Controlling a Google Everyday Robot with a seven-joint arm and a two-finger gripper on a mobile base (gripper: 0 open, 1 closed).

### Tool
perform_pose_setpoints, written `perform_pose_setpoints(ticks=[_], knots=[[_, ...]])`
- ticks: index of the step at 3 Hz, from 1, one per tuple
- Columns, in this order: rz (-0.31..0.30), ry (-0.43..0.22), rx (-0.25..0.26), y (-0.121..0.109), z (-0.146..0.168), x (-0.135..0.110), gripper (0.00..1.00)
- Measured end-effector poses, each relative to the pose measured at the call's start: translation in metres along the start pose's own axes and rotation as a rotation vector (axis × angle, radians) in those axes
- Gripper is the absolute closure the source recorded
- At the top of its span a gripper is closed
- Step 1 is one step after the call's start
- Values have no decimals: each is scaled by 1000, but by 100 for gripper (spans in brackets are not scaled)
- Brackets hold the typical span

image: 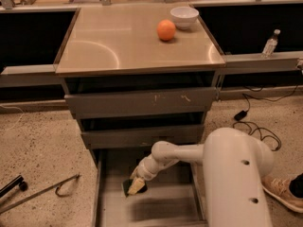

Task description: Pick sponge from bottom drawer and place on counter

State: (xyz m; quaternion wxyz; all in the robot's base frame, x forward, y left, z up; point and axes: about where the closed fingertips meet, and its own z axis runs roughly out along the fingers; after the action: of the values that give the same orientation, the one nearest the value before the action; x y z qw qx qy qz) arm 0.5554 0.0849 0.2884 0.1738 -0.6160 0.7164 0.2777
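The sponge (129, 187), dark green and partly covered by my yellowish fingers, is tilted at the tip of my gripper (136, 185) inside the open bottom drawer (106, 207). The gripper reaches down from my white arm (232, 174) and is shut on the sponge, holding it well above the drawer floor near the drawer's back left. The beige counter (118, 41) is above, on top of the grey cabinet.
An orange (166, 30) and a white bowl (184, 16) sit at the back right of the counter. Two shut grey drawers (142, 103) overhang the bottom drawer. A metal rod (42, 190) lies on the floor to the left, cables (255, 126) and a shoe (281, 193) to the right.
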Motion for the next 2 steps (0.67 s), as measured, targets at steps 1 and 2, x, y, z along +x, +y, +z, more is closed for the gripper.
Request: perform_pose_setpoints(ticks=[1,2], knots=[[-61,5,89,18,-55,-41,100],[-103,34,85,38,-74,-49,100]])
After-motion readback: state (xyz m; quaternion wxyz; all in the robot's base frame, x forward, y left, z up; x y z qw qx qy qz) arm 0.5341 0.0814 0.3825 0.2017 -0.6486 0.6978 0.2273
